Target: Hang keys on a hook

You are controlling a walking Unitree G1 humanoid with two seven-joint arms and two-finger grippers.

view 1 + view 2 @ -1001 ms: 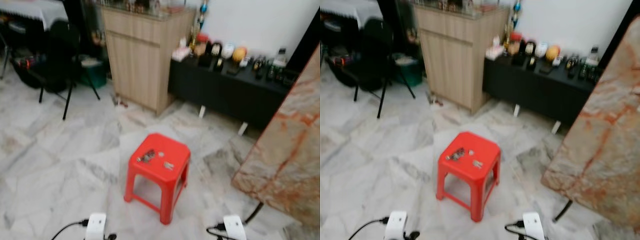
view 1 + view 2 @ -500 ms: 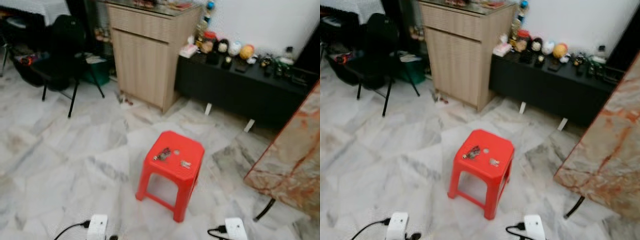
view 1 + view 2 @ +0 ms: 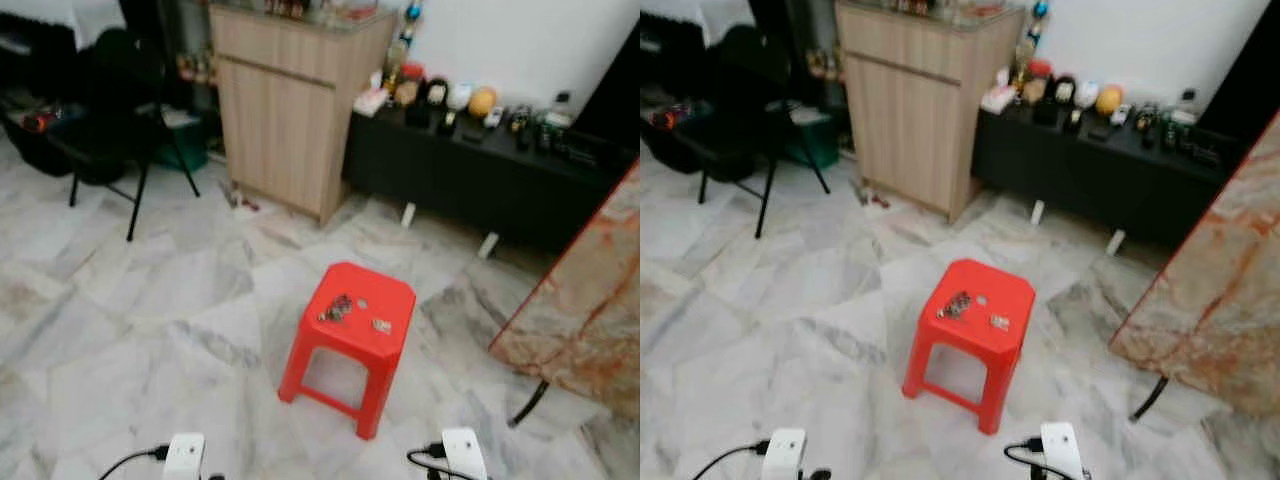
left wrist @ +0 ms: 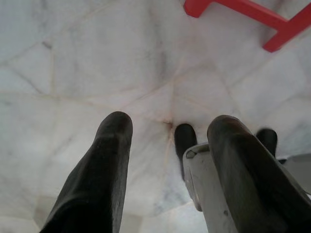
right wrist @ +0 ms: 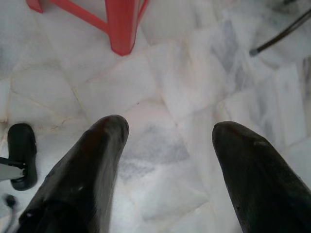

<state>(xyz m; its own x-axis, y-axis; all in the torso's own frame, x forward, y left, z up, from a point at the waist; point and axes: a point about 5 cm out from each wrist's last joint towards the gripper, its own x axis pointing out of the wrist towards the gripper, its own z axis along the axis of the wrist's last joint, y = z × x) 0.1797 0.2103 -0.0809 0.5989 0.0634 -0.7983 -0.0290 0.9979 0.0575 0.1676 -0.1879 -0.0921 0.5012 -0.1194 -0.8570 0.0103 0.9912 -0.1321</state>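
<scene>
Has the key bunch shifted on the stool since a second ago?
No. The keys lie left of the stool's centre hole as before; only the camera has moved.

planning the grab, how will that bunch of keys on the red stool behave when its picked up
The keys look like a loose cluster of small metal pieces, so they will probably dangle and shift rather than lift as one stiff piece. They lie flat on the smooth top of the red stool, so they may slide if nudged. They look light; blur hides finer detail.
</scene>
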